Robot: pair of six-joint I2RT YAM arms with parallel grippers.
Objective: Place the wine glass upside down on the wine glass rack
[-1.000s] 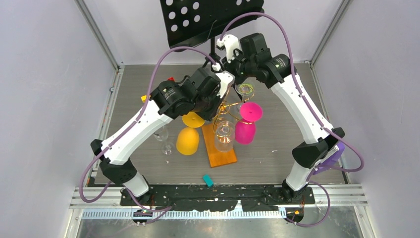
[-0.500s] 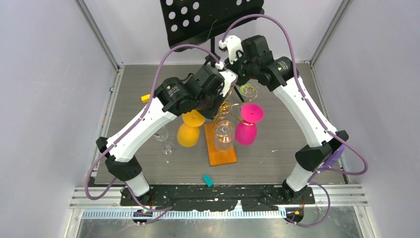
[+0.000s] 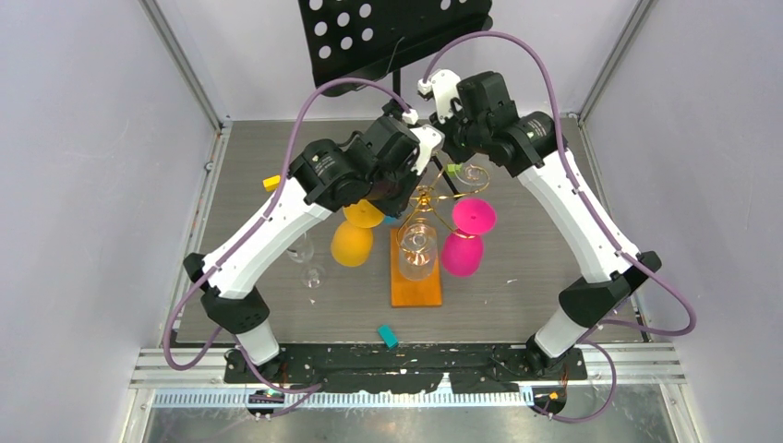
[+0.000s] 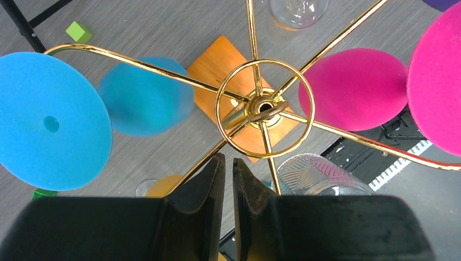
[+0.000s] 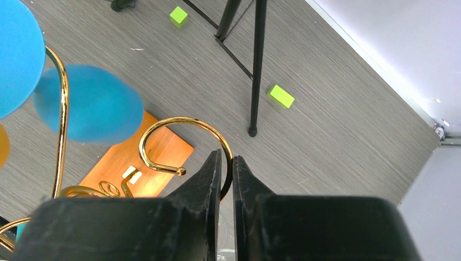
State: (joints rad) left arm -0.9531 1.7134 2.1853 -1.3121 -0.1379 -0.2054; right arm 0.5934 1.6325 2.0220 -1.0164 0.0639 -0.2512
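Both arms over the wine glass rack, fingers all but together.
The left pincer and right pincer each show only a slit; a gold loop arm runs into the right one's. The rack stands mid-worktop, a magenta glass and orange glass hanging bowl-down; a clear wine glass sits left of it.

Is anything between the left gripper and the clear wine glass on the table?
Yes. The orange glass hanging from the rack sits between the left gripper, which is over the rack's hub with jaws shut, and the clear glass on the table.
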